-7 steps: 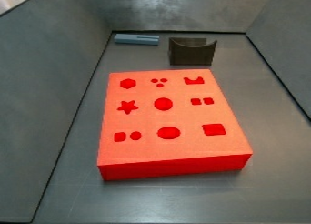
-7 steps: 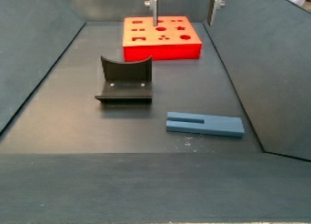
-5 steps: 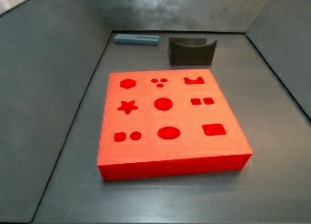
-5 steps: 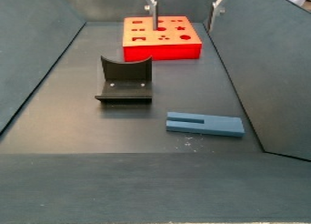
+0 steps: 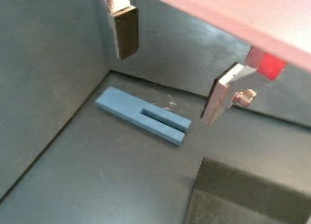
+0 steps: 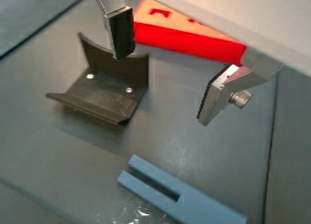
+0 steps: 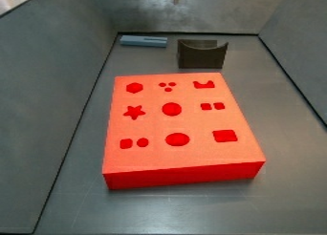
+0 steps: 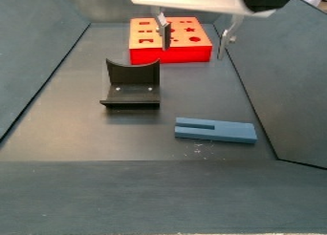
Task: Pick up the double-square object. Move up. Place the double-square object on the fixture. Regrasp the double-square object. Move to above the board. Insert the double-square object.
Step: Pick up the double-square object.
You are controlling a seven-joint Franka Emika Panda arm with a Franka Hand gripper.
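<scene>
Still high, hand [image 5: 170, 73] wide open and empty over double-square object [image 5: 144, 116] lying flat beside fixture [image 6: 104, 91]; risk: off-centre descent, finger lands on bar, skews it.

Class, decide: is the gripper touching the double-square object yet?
Apart. In a wrist view the open gripper hangs above the double-square object, bare floor showing between its fingers and the piece lying flat.
</scene>
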